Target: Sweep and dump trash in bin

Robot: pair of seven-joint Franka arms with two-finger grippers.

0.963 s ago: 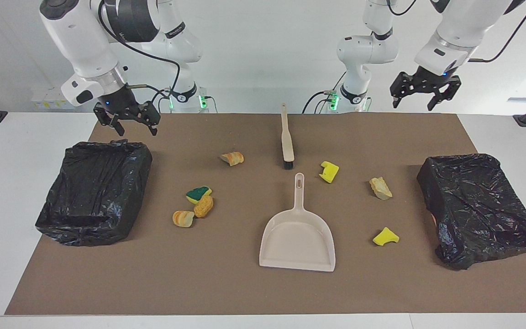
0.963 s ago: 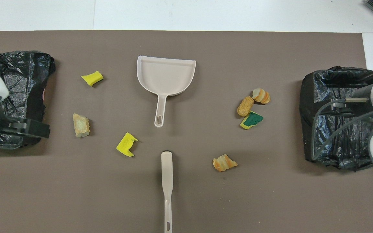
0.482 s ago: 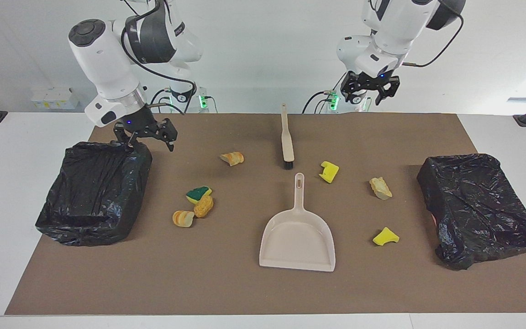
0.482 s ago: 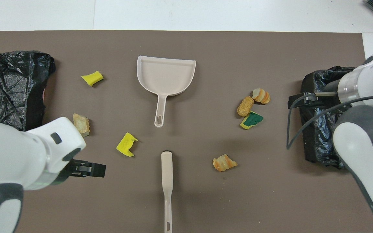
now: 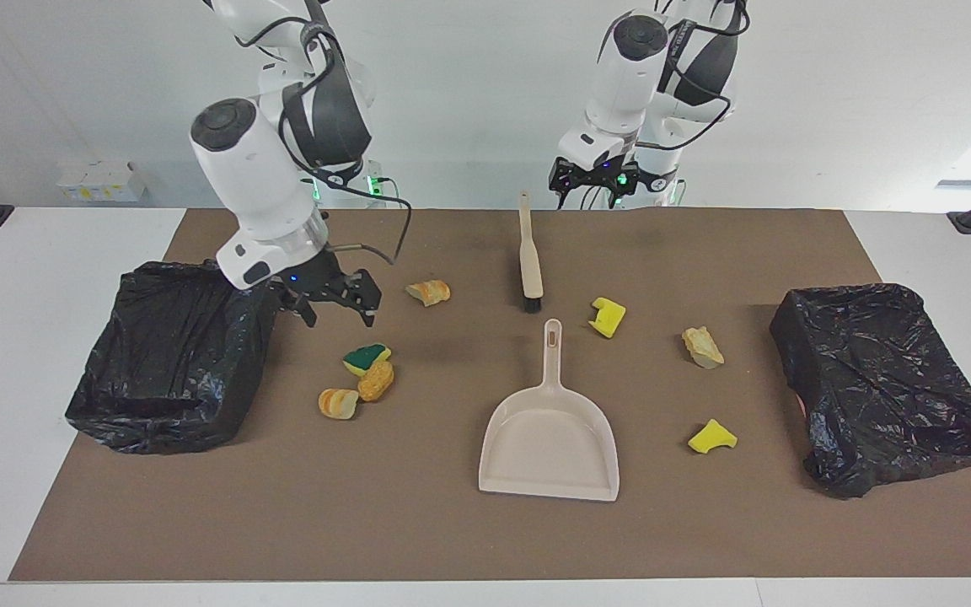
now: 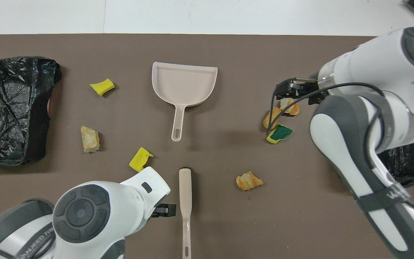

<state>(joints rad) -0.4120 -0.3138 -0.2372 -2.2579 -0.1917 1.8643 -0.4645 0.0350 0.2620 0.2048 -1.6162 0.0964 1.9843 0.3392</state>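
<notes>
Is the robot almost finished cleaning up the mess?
No, nothing is cleaned up yet. All seven scraps lie on the mat, none in a bin. The brush and dustpan lie untouched. Both grippers are open and empty: the left gripper hangs beside the brush handle, the right gripper near three scraps. Grabbing the tools, sweeping and dumping are all left.

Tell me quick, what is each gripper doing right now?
Left gripper: open, empty, raised beside the brush handle.
Right gripper: open, empty, above the mat.

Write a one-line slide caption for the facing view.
Open left gripper beside beige plastic brush, open right gripper near green-yellow sponge scrap; beige plastic dustpan untouched.
</notes>
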